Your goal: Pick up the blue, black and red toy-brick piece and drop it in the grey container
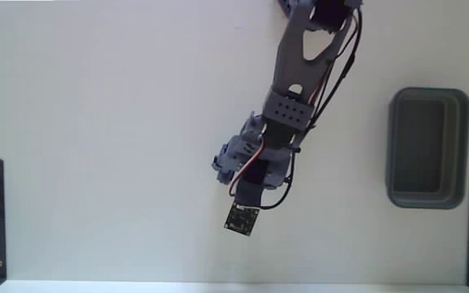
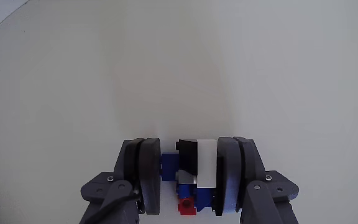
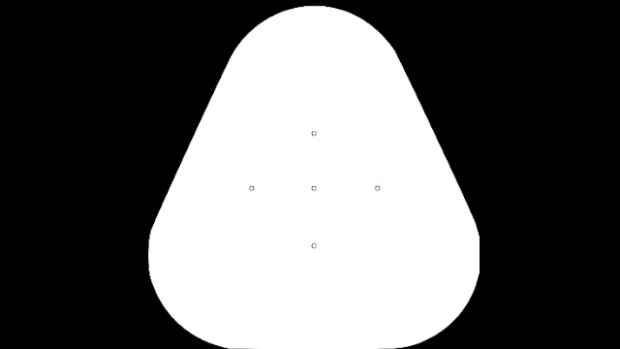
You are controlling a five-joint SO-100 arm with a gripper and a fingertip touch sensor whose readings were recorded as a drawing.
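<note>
plain white table (image 1: 96, 146) (bare, matte)

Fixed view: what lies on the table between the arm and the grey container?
Nothing: in the fixed view the white table is bare between the arm and the grey container.

Fixed view: the arm (image 1: 287, 106) reaches from the top edge down to mid-table (image 1: 96, 163); the grey container (image 1: 428, 148) lies well apart at right. Wrist view: the toy-brick piece (image 2: 188, 174) sits between the fingers (image 2: 146, 171) of the gripper (image 2: 189, 177).
</note>
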